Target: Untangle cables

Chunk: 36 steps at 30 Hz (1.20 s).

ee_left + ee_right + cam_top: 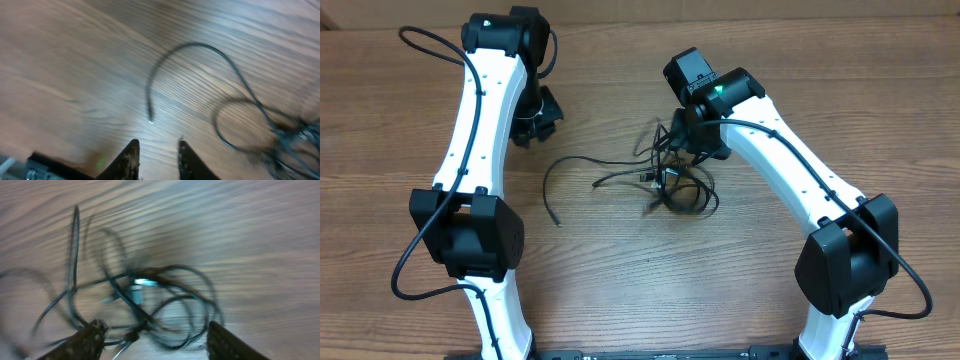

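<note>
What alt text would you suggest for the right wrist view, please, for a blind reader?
Blurred close-up of a tangle of thin black cables on a wooden table, a silver-tipped plug near its middle. The right end effector is over it, its dark fingers spread wide at the bottom edge.

Overhead looks down; both close wrist views share the cables (672, 182).
</note>
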### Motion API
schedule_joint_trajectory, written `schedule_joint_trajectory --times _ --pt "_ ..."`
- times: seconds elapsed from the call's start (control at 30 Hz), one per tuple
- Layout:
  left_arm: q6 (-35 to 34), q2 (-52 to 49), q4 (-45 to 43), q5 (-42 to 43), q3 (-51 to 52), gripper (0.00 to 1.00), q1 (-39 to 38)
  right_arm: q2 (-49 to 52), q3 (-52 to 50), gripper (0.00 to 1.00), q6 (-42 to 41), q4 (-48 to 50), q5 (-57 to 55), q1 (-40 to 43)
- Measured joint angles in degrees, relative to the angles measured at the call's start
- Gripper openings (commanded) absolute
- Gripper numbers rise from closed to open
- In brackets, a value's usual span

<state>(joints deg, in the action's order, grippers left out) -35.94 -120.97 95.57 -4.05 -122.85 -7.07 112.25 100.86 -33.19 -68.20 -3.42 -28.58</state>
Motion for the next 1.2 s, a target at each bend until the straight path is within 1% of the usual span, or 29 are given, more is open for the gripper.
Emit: schedule_joint_trajectory --times 0.03,0.13,0.2,0.27,0.4,0.43,0.47,0.5,0.57,0.6,0.67,0.7,0.83,1.0,1.1,1.2 --pt "1.5 0.0 -0.3 2.1 0.0 0.31 -0.1 0.0 0.0 0.79 1.5 0.7 2.5 0.0" --pt "4.4 0.0 -1.0 6.7 0.0 0.36 -0.4 0.0 0.0 0.86 6.2 1.7 9.1 -0.1" --pt "5.6 0.0 -1.2 8.7 0.1 0.4 -0.5 0.0 0.0 0.87 7.5 1.7 11.1 -0.1" --pt "6.5 0.0 -1.4 9.9 0.3 0.47 -0.8 0.0 0.0 0.87 8.5 1.7 12.4 -0.1" --pt "7.5 0.0 -1.7 11.1 0.7 0.5 -1.2 0.0 -0.2 0.87 9.5 1.5 13.9 -0.1" --pt "7.6 0.0 -1.9 11.3 0.9 0.54 -1.2 0.0 -0.5 0.82 9.7 1.7 14.1 -0.1" --pt "7.8 0.0 -1.9 11.4 1.0 0.54 -1.2 0.1 -1.0 0.7 9.9 1.7 14.3 -0.1" --pt "7.8 0.0 -1.9 11.5 1.0 0.55 -1.2 0.4 -1.6 0.62 10.4 1.8 14.6 -0.1" --pt "7.9 0.0 -2.0 11.6 1.1 0.55 -1.2 1.4 -2.7 0.53 10.5 2.2 15.0 -0.1" --pt "7.9 0.0 -2.1 11.7 1.2 0.55 -1.2 2.1 -3.4 0.43 10.6 2.6 15.2 -0.1" --pt "7.9 0.0 -2.4 11.9 1.4 0.55 -1.2 3.9 -4.6 0.05 11.0 3.7 15.4 -0.1" --pt "7.9 0.0 -2.4 12.0 1.4 0.55 -1.2 4.6 -5.1 0.04 10.8 4.0 15.5 -0.1" --pt "7.9 0.0 -2.4 12.0 1.4 0.54 -1.2 5.6 -5.8 0.04 10.7 4.0 15.8 -0.1" --pt "7.9 0.0 -2.4 12.5 1.4 0.53 -1.2 5.6 -1.8 0.03 11.1 -1.0 17.5 -0.1" --pt "9.5 0.0 -2.5 14.8 1.4 0.53 -1.2 4.8 3.3 0.04 14.2 -3.2 20.6 -0.3" --pt "12.0 0.0 -2.6 19.5 1.4 0.52 -1.2 1.7 6.7 0.04 18.2 -3.4 24.7 -1.2"
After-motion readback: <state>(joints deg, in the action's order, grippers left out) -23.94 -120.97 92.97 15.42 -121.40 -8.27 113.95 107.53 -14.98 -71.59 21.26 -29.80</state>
